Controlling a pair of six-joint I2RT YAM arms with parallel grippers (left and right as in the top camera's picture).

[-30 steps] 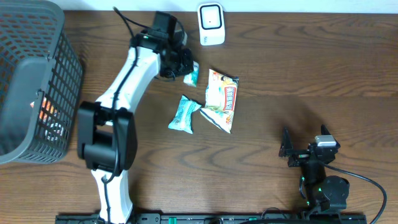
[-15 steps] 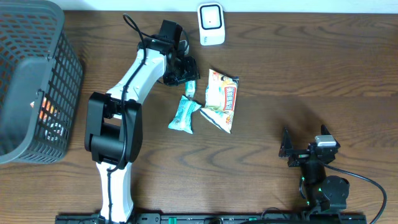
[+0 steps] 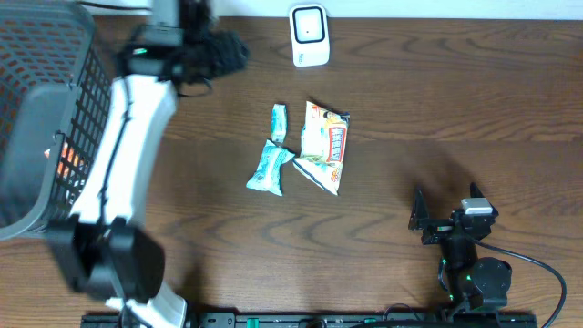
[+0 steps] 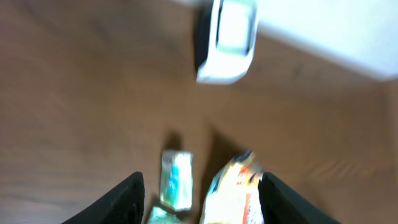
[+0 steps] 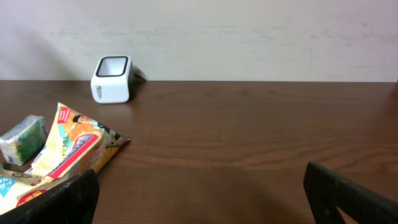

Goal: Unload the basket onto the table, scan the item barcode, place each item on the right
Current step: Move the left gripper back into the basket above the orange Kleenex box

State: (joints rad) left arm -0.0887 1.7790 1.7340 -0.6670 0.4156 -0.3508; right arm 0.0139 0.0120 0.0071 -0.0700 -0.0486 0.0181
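- Overhead: motion smears the left arm. The left gripper (image 3: 226, 53) is a dark blur by the table's far edge, between the basket (image 3: 55, 118) and the scanner (image 3: 309, 35), and its jaws cannot be read here.
- The small green packet (image 3: 279, 121) lies flat on the table (image 3: 437, 100), nearer than the scanner and well apart from the left gripper. The teal packet (image 3: 271, 167) is just beside its near end, and the snack bag (image 3: 326, 146) is just to its right.
- The right gripper (image 3: 416, 211) sits near the front right edge, spread wide and empty. Bare wood lies between it and the packets.
- Left wrist: everything is blurred. The left gripper (image 4: 202, 180) shows only as two dark wedges at the bottom, spread apart and pinching nothing.
- The small green packet (image 4: 176, 180) lies on the wood beyond the gap, with the snack bag (image 4: 233, 193) beside it. The scanner (image 4: 227, 40) is farther off, cut by the top edge.
- Right wrist: the right gripper (image 5: 200, 171) is cut off at the bottom, spread and empty.
- The small green packet (image 5: 25, 140), the snack bag (image 5: 68, 155) and the cropped teal packet (image 5: 9, 186) crowd the left edge. The scanner (image 5: 112, 78) stands by the wall (image 5: 249, 31), and the wood to the right is open.
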